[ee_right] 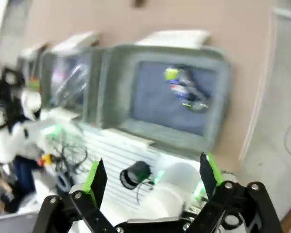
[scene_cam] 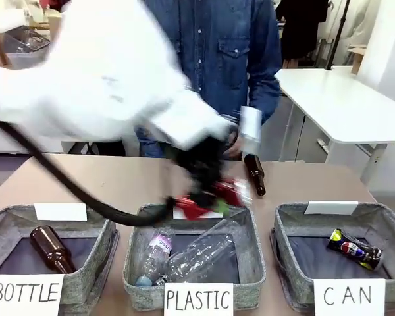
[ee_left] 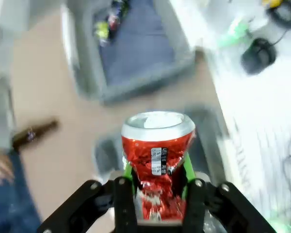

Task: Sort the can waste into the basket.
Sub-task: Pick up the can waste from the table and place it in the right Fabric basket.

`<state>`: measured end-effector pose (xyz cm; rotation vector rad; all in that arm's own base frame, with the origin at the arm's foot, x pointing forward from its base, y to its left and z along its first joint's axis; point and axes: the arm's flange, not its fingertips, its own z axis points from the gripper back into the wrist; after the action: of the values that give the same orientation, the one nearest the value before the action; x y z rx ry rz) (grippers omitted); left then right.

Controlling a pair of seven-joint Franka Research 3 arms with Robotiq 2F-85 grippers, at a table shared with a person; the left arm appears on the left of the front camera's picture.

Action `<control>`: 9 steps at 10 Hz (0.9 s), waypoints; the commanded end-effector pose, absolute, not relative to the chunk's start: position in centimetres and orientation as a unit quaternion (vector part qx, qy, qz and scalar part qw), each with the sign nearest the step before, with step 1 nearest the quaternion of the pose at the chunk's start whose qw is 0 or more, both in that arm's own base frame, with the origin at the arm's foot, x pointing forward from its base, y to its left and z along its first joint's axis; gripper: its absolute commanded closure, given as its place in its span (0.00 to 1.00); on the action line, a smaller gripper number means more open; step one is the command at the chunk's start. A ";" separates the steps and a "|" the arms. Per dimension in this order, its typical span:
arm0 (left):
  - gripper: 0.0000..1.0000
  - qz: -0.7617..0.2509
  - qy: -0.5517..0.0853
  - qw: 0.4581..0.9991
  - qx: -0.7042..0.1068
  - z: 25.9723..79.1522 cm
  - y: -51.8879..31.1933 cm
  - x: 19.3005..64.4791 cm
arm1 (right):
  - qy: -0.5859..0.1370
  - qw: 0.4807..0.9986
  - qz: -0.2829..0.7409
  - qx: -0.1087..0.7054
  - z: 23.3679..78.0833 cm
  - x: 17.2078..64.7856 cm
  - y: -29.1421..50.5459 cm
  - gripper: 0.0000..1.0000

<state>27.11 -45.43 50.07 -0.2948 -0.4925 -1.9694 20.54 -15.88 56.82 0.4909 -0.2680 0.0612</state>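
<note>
Left tool clamped on crushed red metal can, over grey woven PLASTIC basket holding clear plastic bottles. Dark blue can lies in grey CAN basket. Brown glass bottle on bench. Right tool jaws apart, empty.

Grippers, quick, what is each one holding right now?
Left gripper: closed on the red can.
Right gripper: open, holding nothing.

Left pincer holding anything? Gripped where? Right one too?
The left pincer holds the red can, pads clamped on either side of its crumpled lower body, silver top end free. The right pincer is open, holding nothing.
</note>
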 end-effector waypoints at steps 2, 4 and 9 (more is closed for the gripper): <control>0.60 -0.807 -0.220 0.538 -0.108 50.7 -59.9 31.9 | -0.132 0.961 0.030 0.242 56.8 20.5 -15.9 0.00; 0.60 -0.802 -0.232 0.544 -0.089 51.0 -66.6 33.0 | -0.132 0.961 0.030 0.242 56.8 20.5 -15.9 0.00; 0.60 -0.788 -0.236 0.560 -0.101 49.4 -66.2 33.9 | -0.132 0.961 0.030 0.242 56.8 20.5 -15.9 0.00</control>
<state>33.99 -67.47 48.82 -0.2592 -0.5222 -1.8570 20.73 -15.83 56.69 0.4827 -0.2646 0.0797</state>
